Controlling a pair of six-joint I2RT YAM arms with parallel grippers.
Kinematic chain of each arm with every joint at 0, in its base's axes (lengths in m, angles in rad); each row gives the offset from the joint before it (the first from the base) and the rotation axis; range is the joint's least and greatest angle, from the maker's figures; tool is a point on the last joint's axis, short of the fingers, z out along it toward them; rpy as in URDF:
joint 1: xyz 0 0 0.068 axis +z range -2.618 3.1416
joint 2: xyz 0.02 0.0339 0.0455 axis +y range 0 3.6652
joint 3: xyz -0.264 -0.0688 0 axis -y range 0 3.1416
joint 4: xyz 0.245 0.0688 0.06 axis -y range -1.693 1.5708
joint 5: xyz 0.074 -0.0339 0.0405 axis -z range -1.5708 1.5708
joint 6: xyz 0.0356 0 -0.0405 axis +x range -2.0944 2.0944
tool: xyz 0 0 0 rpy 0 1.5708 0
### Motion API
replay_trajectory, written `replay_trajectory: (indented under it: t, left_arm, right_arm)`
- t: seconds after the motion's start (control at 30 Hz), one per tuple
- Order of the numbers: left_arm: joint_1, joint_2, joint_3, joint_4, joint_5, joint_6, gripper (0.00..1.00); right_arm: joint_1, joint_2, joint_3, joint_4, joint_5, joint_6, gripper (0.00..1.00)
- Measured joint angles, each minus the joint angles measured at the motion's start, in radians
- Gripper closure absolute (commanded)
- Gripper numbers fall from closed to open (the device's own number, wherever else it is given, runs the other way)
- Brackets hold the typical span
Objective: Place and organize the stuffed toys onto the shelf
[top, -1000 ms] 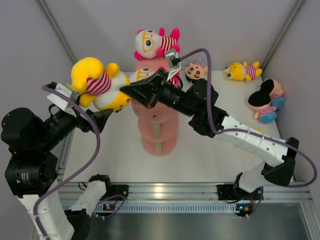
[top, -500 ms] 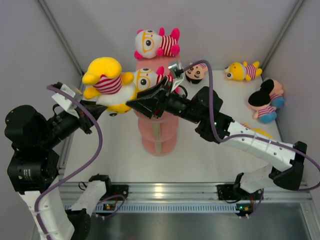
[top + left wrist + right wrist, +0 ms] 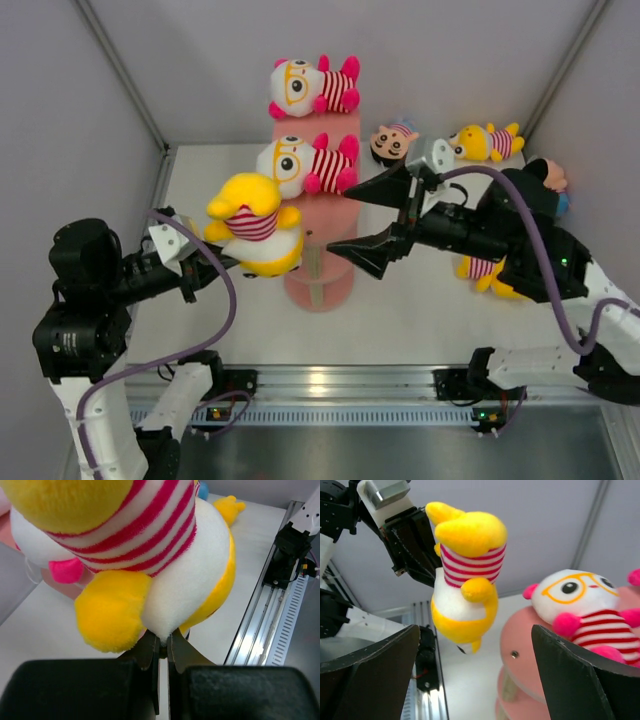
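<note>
top external: white table [image 3: 420,310], grey walls [image 3: 200,50]

left arm [image 3: 85,300]: bulky black joint housings, white lower link | right arm [image 3: 520,245]: black upper links, white forearm shell | cables [image 3: 231,300]: purple, one along each arm | left gripper [image 3: 160,642]: thin dark blade-like fingers | right gripper [image 3: 365,222]: broad black wedge fingers, pale block at wrist

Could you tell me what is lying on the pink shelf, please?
A glasses doll lies on the top tier of the shelf, a second glasses doll on the middle tier. The bottom tier's visible rim is bare; upper tiers and the yellow bear hide the rest.
</note>
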Motion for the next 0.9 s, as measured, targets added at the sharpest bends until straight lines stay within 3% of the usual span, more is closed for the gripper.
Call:
replay_trajectory:
  t: [0.3, 0.63, 0.9]
  left_arm:
    - [-0.039, -0.088, -0.341, -0.132, -0.042, 0.188, 1.0]
    - [-0.048, -0.178, -0.396, -0.166, -0.087, 0.383, 1.0]
    - [-0.048, -0.183, -0.396, -0.175, -0.11, 0.413, 1.0]
  right_arm:
    - [0.0, 0.071, 0.301, -0.258, 0.054, -0.126, 0.08]
    - [0.0, 0.394, 0.357, -0.381, -0.024, -0.131, 0.11]
    - [0.027, 0.435, 0.37, -0.402, -0.073, -0.13, 0.13]
